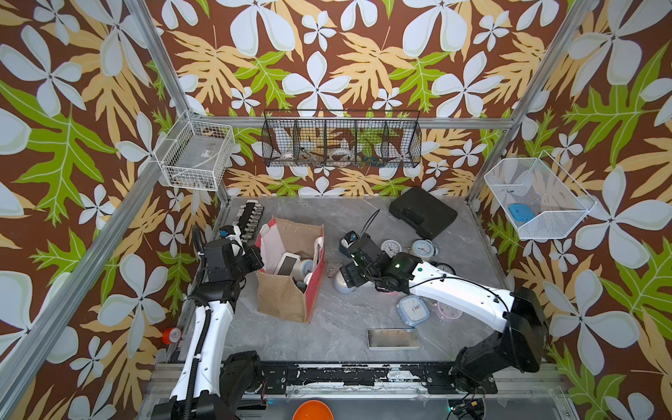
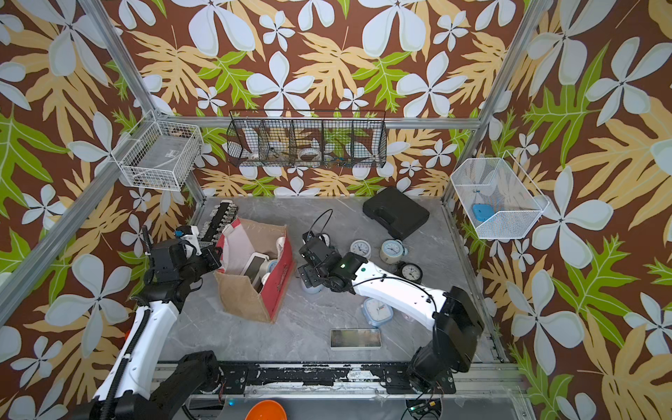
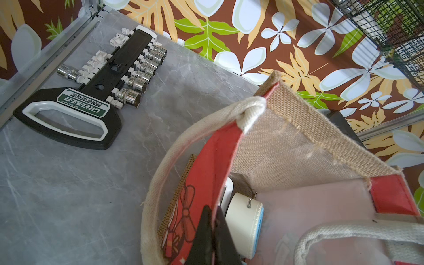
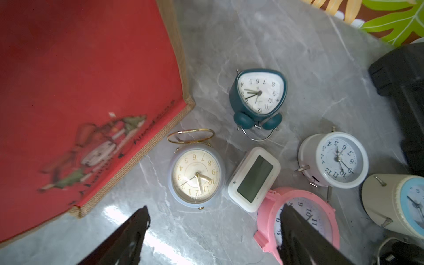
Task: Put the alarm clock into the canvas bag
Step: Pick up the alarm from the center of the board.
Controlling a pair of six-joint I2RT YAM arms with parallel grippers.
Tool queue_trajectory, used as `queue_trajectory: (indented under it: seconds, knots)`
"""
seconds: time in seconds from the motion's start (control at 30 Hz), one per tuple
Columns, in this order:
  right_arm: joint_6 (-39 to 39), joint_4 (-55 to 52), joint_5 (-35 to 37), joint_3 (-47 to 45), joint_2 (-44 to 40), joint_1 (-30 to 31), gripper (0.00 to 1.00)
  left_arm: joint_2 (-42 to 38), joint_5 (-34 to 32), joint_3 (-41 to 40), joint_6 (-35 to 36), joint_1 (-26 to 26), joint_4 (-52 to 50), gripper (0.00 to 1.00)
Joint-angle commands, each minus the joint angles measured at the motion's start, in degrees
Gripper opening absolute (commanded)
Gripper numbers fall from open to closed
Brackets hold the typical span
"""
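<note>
A grey, marble-veined counter (image 1: 338, 327) is sitting inside a frame of dull aluminium bars (image 1: 109, 225). Walls (image 1: 327, 54) papered with big white flowers and green and tan leaves on brown are closing it in. A white wire basket (image 1: 196, 156), a long black wire basket (image 1: 342, 138) and a white mesh basket (image 1: 538, 198) are hanging on them.

The canvas bag (image 1: 287, 291) is standing open toward the left arm's side. It is boxy, with coarse tan burlap sides, smooth red panels and thick white rope handles. A white round clock (image 3: 243, 220) and a white gadget with a screen (image 1: 287, 263) are lying inside it. The left tool (image 3: 212, 211) is pinching the rim of one red panel.

A pale lilac round alarm clock (image 4: 196, 176) with a thin gold ring handle is lying face up just beside the bag's other red panel. Near it are lying a teal twin-bell clock (image 4: 258, 95), a white digital clock (image 4: 253, 179), a pink clock (image 4: 266, 213) and a white drum-shaped clock (image 4: 332, 159). The right tool (image 4: 214, 207) is hovering over them, spread wide and holding nothing.

A black plastic case (image 1: 423, 212) and a rack of shiny sockets (image 3: 110, 75) are lying at the back.
</note>
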Motion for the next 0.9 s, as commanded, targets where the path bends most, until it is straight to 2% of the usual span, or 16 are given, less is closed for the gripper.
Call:
queue_trajectory:
  seconds: [0.0,0.27,0.57,0.87]
  knots:
    - [-2.3,-0.4,-1.6,0.3,4.3,0.0,0.90,0.0,0.3,0.0,-0.2,0.0,-0.9,0.00]
    - [-4.0,0.7,-5.2,3.7,13.7,-0.3,1.00,-0.2,0.6,0.0,-0.2,0.0,-0.9,0.00]
    - [-3.3,1.7,-11.3,5.1,18.1,-3.0,1.00,-0.3,0.7,-0.1,-0.2,0.0,-0.9,0.00]
    - [-4.2,1.0,-11.2,7.0,22.2,-3.1,1.00,-0.4,0.7,-0.1,-0.2,0.0,-0.9,0.00]
